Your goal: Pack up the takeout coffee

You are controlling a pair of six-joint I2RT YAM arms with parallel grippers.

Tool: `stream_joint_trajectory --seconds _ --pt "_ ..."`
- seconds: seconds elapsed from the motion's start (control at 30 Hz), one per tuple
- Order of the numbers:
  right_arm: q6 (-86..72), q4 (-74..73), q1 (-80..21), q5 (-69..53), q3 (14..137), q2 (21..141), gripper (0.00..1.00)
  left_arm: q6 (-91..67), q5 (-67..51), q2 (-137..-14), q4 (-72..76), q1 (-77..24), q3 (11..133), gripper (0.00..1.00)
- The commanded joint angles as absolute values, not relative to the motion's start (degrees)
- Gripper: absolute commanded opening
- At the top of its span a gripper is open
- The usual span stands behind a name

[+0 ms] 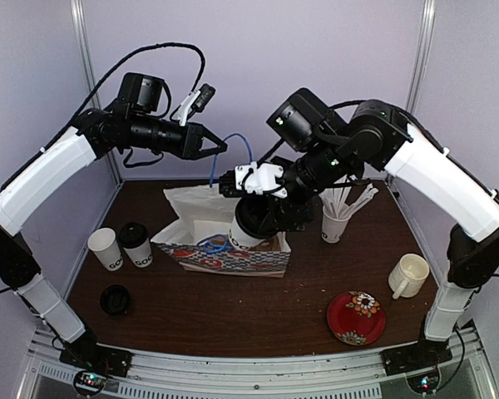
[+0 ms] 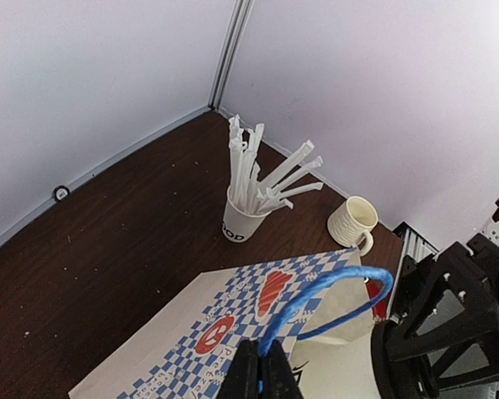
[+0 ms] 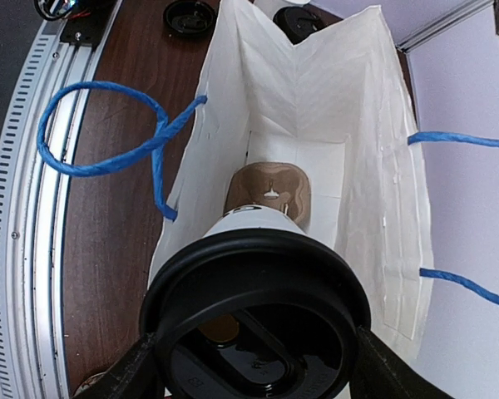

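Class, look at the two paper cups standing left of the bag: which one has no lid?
The outer cup, farthest from the bag; its white rim is open, while its neighbour wears a black lid.

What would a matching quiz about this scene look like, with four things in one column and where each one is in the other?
Things:
1. lidded coffee cup
2. blue bag handle
3. loose black lid
4. cream mug

Places:
A. lying on the table at front left
B. pinched in the left hand
C. standing near the red plate
D. held by the right hand above the open bag

Pairs: 1-D, 2-B, 3-A, 4-C.
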State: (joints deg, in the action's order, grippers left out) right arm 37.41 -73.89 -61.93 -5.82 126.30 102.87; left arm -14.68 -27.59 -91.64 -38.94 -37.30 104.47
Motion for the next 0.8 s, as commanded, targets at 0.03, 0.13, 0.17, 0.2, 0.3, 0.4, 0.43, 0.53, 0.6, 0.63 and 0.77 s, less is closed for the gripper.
stream_joint_trajectory --seconds 0.03,0.13,0.17,0.2,0.3,0.4,0.43,0.53,0.6,0.63,0.77 --pt "38.41 -71.37 -64.47 -0.27 121.54 101.34 0.59 -15.57 -26.35 -88.3 -35.33 -37.79 103.33 0.0" --pt "38.5 -71.65 -66.05 1.91 118.39 100.32 0.59 -15.67 -26.41 -87.34 -35.38 -37.88 103.07 0.17" --pt "38.48 -71.79 -66.44 2.29 117.14 99.84 0.59 -15.65 -26.45 -86.87 -35.57 -37.88 103.03 0.28" --pt "38.49 -71.95 -66.66 2.55 115.71 99.27 0.59 -15.58 -26.39 -86.46 -36.02 -37.84 102.96 0.37" --pt "38.41 -71.69 -66.88 3.9 111.36 96.99 0.59 -15.01 -24.99 -84.52 -37.6 -37.97 102.14 0.54" --pt "38.49 -71.57 -66.93 5.0 107.04 94.24 0.59 -13.27 -22.75 -81.53 -39.14 -37.96 100.42 0.62" --pt "38.45 -71.55 -66.89 5.02 106.03 93.44 0.59 -12.84 -21.16 -80.49 -39.29 -37.97 99.44 0.64" --pt "38.45 -71.31 -67.12 4.22 103.21 91.35 0.59 -11.31 -17.55 -77.98 -39.29 -37.97 96.67 0.69" --pt "38.69 -70.84 -67.81 4.09 101.64 90.54 0.59 -10.75 -15.82 -77.09 -39.16 -37.97 95.28 0.7" --pt "38.92 -70.64 -68.22 4.08 101.06 90.45 0.59 -10.73 -15.24 -76.99 -39.12 -37.97 94.74 0.7" --pt "40.85 -69.06 -70.23 4.38 98.64 90.11 0.59 -10.78 -14.23 -77.62 -39.11 -37.97 93.53 0.7"
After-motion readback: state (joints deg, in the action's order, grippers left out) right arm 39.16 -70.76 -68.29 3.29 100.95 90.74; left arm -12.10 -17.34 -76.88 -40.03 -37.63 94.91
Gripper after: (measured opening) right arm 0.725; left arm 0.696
